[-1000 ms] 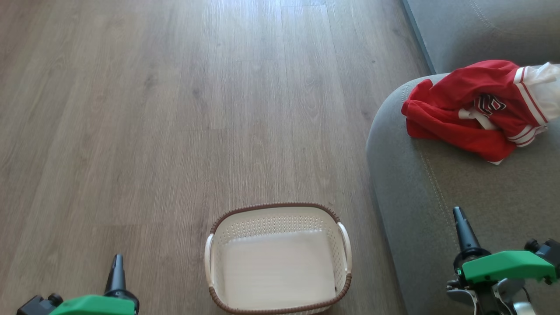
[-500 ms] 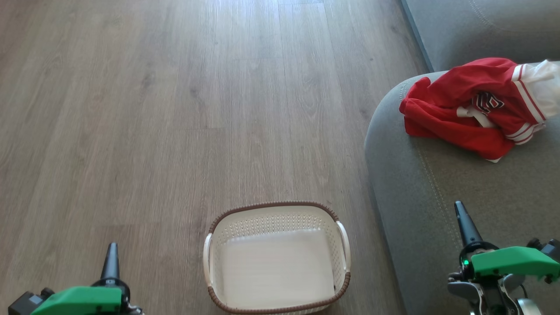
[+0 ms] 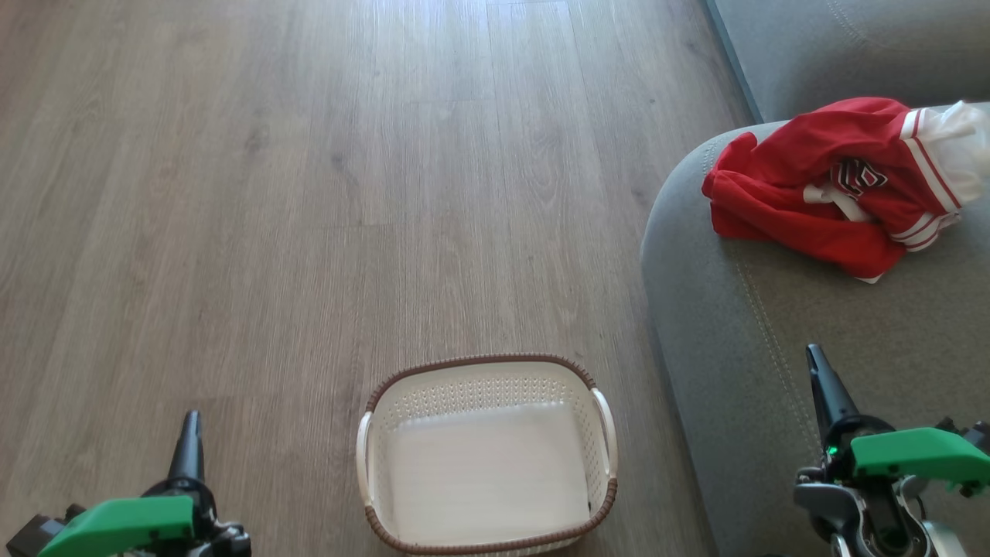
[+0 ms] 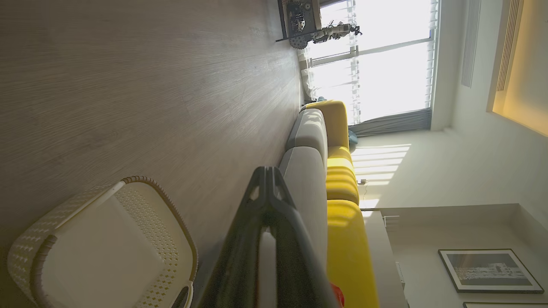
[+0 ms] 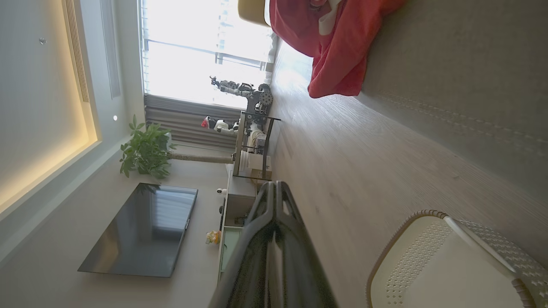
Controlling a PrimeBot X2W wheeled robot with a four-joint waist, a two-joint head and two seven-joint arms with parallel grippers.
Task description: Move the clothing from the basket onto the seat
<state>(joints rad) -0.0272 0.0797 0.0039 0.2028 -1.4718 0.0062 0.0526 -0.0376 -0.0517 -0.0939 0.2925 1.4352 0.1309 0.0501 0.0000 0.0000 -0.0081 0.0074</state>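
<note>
Red clothing heaped on grey seat; white basket on wood floor.
Lies crumpled near the seat's rounded corner, well apart from the basket with its bare bottom showing. Pressed together: left claw above floor left of basket; right claw over seat, beside stitched seam.

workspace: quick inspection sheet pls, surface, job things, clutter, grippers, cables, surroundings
surface: grey-brown wood-look plank floor
job's things: small white perforated plastic basket with brown rim, empty, on the floor beside the large grey fabric sofa seat; bright red soft garments with white-striped trim heaped on that seat
clutter: nothing seen
grippers: left gripper and right gripper shut, empty, either side of the basket
cables: nothing seen
surroundings: bright window, green potted plant, dark flat screen, yellow sofa cushions
</note>
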